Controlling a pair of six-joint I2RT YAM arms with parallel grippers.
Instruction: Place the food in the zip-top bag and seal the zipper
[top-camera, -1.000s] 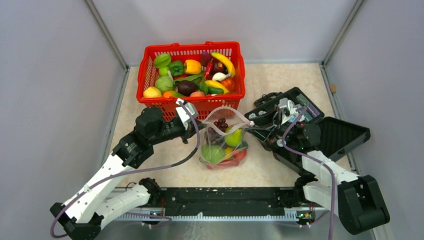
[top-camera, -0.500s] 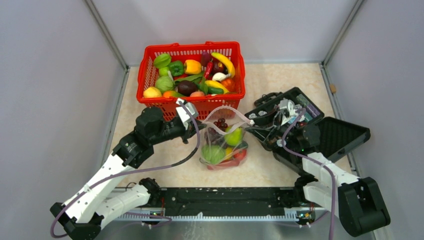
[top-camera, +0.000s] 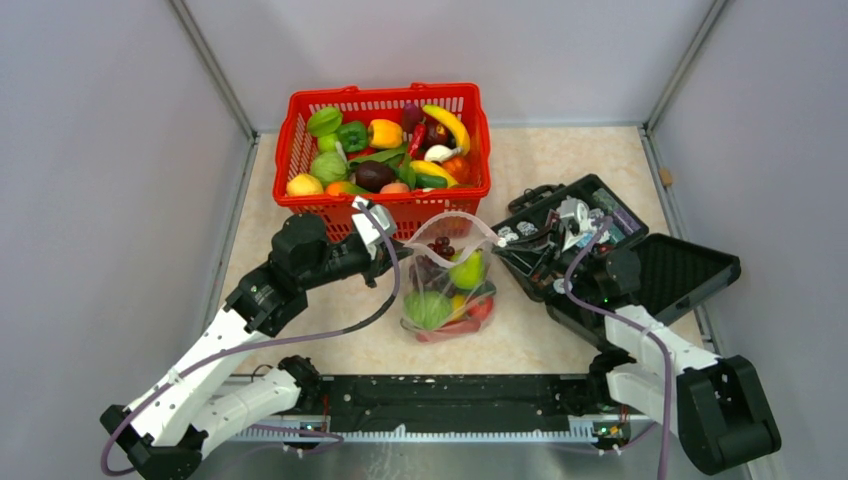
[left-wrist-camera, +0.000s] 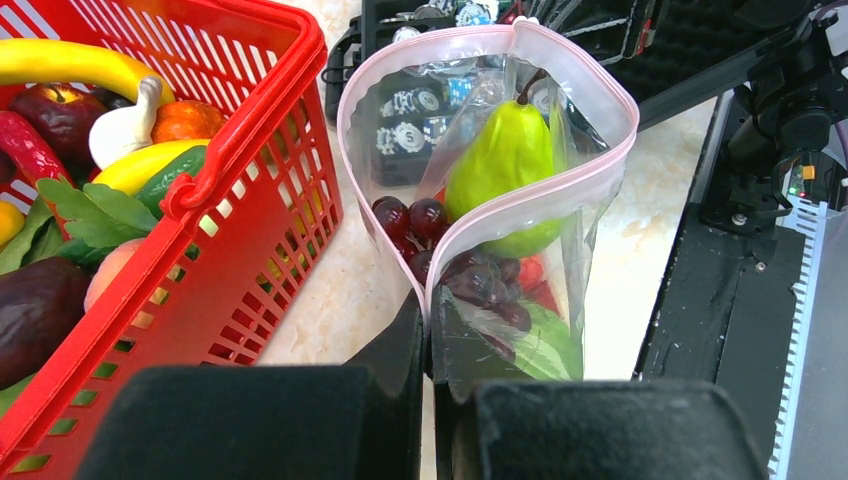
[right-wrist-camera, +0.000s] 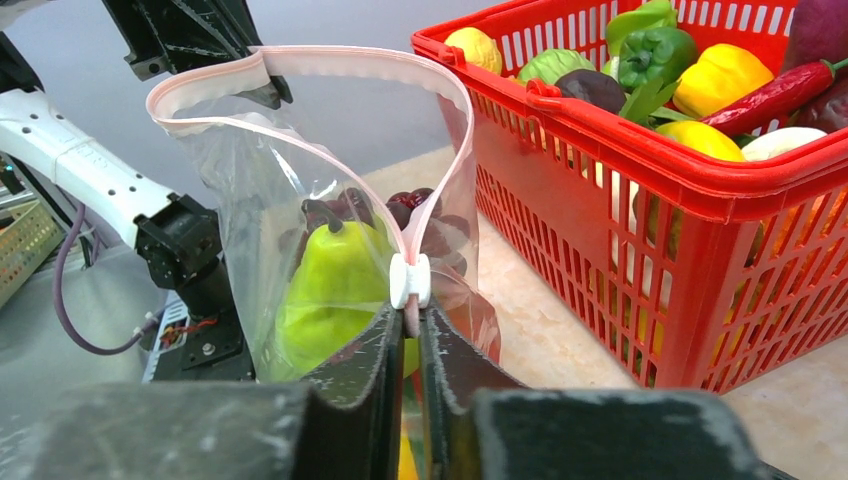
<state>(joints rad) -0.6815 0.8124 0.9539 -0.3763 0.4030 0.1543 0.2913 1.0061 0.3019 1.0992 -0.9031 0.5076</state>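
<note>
Now clamped onto pinkish-red zipper strip (right-wrist-camera: 350, 56) at white slider tab (right-wrist-camera: 410, 281) with right gripper (right-wrist-camera: 405, 330), open a second ago. Opposite end pinched in fully closed left gripper (left-wrist-camera: 428, 325). Between them, crinkly clear plastic zip-top bag (top-camera: 450, 290), mouth open, upright beside red lattice basket (top-camera: 385, 93) of toy produce. Inside bag: green pear (left-wrist-camera: 505, 160), purple grapes (left-wrist-camera: 470, 280), green cabbage (top-camera: 427, 308), red tomato (top-camera: 481, 308).

The zip-top bag (top-camera: 416, 272) sits before basket (top-camera: 385, 204), beside case (top-camera: 690, 270).

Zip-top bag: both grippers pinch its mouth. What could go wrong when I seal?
The pear stands tall, stem near the zipper, so the strip may close onto it. The right gripper pinches just below the white slider; pulling could slip off, or tug the strip from the left gripper.
</note>
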